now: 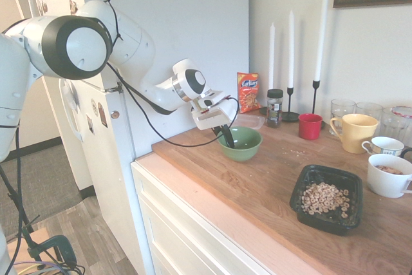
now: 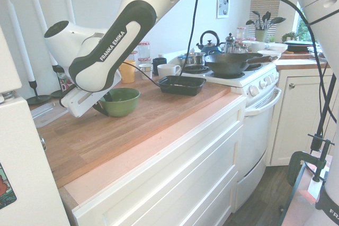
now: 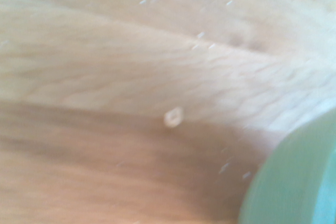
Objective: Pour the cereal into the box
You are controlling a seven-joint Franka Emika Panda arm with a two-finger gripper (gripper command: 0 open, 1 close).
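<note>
The jaws' state cannot be told, the gripper being angled down at the green bowl's rim on the wooden counter, while the cereal sits in the box, well apart, suggesting pouring is done.

The cereal was seen in the box at the near right; the gripper was lowered into the bowl farther left.

Green bowl blurred, cut off in wrist view.
</note>
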